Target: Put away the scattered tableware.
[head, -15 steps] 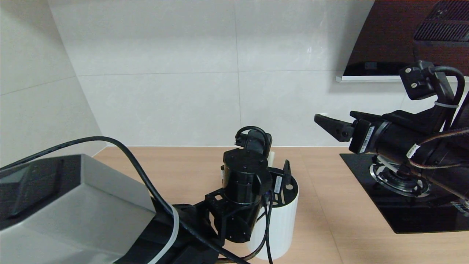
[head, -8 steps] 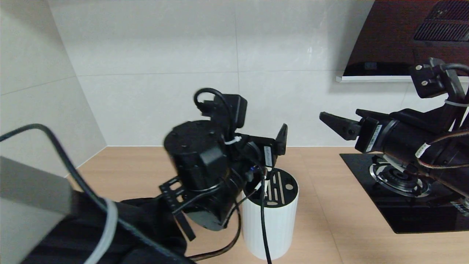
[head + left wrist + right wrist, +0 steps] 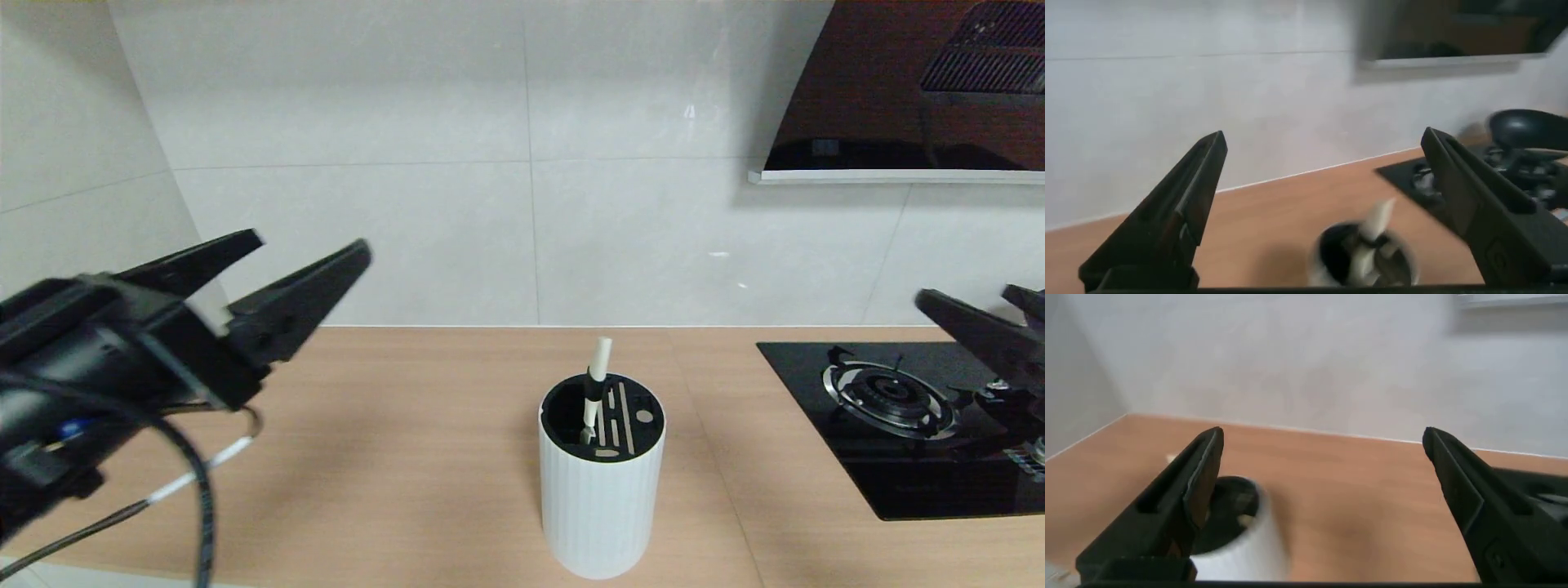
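A white ribbed utensil holder (image 3: pixel 602 490) stands on the wooden counter (image 3: pixel 408 425). A utensil with a white handle (image 3: pixel 601 359) stands upright in the left side of its black slotted top. My left gripper (image 3: pixel 304 248) hangs open and empty, above the counter and well to the left of the holder. My right gripper (image 3: pixel 967 298) is open and empty too, off to the right over the stove. In the left wrist view the holder (image 3: pixel 1364 257) and handle (image 3: pixel 1378 219) lie below the open gripper (image 3: pixel 1323 137). In the right wrist view the holder (image 3: pixel 1241 531) sits near one finger of the open gripper (image 3: pixel 1321 437).
A black gas stove (image 3: pixel 890 433) takes up the counter's right side, under a dark range hood (image 3: pixel 922 82). White tiled walls close off the back and the left. Bare counter lies on both sides of the holder.
My left arm has pulled up and away to the left from over the holder, uncovering the white-handled utensil in it. My right arm has drawn back to the right.
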Tool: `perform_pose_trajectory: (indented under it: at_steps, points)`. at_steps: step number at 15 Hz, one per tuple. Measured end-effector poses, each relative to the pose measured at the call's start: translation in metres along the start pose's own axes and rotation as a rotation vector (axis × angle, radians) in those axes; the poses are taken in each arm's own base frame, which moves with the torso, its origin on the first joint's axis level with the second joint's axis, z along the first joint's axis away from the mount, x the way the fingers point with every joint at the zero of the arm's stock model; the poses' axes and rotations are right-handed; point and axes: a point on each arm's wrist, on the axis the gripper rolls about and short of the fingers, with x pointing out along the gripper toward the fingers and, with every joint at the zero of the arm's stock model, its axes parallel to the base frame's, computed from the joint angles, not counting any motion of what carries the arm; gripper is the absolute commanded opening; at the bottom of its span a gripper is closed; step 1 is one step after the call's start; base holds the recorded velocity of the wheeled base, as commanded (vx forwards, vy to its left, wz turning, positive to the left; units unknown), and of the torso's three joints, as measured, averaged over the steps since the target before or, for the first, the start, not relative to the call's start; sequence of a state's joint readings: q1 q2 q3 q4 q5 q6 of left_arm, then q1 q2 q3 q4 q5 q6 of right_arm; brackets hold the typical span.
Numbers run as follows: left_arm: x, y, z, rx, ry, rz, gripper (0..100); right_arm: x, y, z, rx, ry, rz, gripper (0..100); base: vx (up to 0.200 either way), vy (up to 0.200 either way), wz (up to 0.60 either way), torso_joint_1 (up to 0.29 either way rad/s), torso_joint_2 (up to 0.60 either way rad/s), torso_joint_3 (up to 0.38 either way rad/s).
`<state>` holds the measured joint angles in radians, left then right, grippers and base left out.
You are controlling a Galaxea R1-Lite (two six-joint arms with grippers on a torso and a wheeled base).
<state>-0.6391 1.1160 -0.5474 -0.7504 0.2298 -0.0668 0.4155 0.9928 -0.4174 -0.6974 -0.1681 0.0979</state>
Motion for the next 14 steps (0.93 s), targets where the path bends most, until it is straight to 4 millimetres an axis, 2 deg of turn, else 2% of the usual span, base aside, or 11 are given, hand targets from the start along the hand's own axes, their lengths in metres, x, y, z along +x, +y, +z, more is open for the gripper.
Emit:
perform_pose_trajectory:
  at_steps: [4, 7, 8, 10, 12, 14]
  points:
    - [-0.107, 0.032, 0.005, 0.035, 0.018, 0.126, 100, -0.087, -0.020, -0.018, -0.019, 0.032, -0.074, 100, 0.000, 0.000, 0.00, 0.000, 0.00, 0.000]
    - [-0.177, 0.034, -0.009, 0.067, -0.038, 0.215, 100, -0.140, -0.026, -0.040, -0.052, 0.060, -0.134, 100, 0.000, 0.000, 0.00, 0.000, 0.00, 0.000]
    - [-0.192, 0.031, -0.014, 0.082, -0.065, 0.259, 100, -0.152, -0.026, -0.047, -0.072, 0.053, -0.177, 100, 0.000, 0.000, 0.00, 0.000, 0.00, 0.000]
    - [-0.210, 0.027, -0.025, 0.108, -0.105, 0.384, 100, -0.165, -0.024, -0.053, -0.099, 0.005, -0.270, 100, 0.000, 0.000, 0.00, 0.000, 0.00, 0.000]
    - [-0.216, 0.023, -0.030, 0.122, -0.143, 0.432, 100, -0.171, -0.021, -0.059, -0.121, -0.017, -0.313, 100, 0.000, 0.000, 0.00, 0.000, 0.00, 0.000]
    - [-0.220, 0.019, -0.043, 0.162, -0.154, 0.469, 100, -0.174, -0.021, -0.076, -0.146, -0.011, -0.392, 100, 0.000, 0.000, 0.00, 0.000, 0.00, 0.000]
